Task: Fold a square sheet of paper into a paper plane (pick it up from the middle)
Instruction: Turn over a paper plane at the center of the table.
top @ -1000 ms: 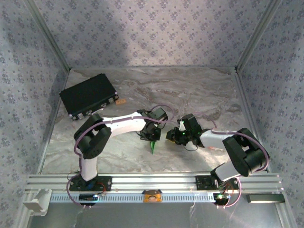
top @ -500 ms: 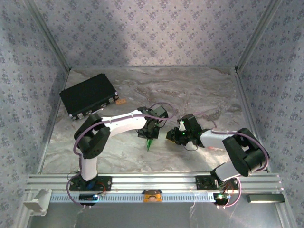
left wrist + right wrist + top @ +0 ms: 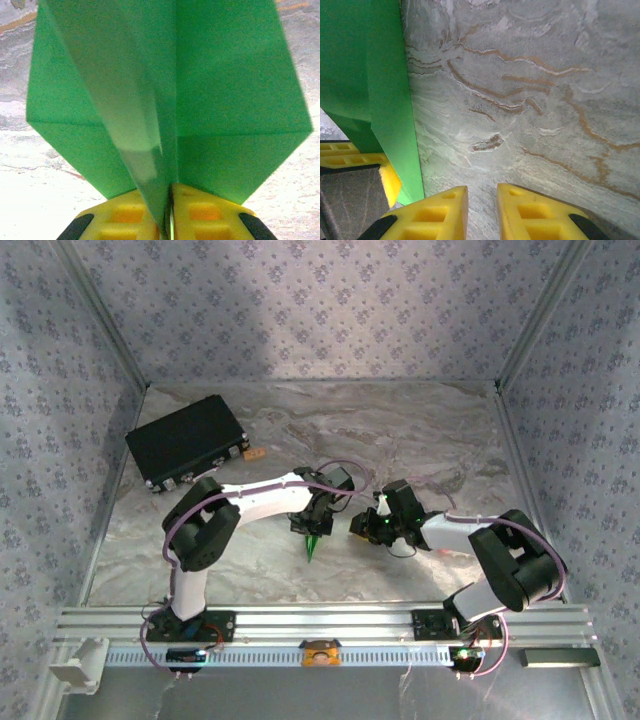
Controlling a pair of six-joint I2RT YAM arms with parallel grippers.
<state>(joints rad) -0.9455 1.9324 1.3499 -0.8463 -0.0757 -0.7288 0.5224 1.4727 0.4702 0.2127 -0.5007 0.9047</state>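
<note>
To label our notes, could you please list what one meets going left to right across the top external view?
In order: black rectangular case → small orange-red block → slim bright green folded paper plane → right gripper.

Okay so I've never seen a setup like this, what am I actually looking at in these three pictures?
These are two robot arms bolted side by side at a marble-patterned table. The wide picture comes from a fixed camera above and behind them, with the left arm on the left and the right arm on the right. The other two pictures come from small cameras on each wrist, looking out past yellow fingertips. The left gripper pinches a folded green paper plane at its centre crease. The right gripper sits beside the paper, jaws slightly apart with nothing between them. At the table's far left lie a black rectangular case and a small reddish block.
</note>
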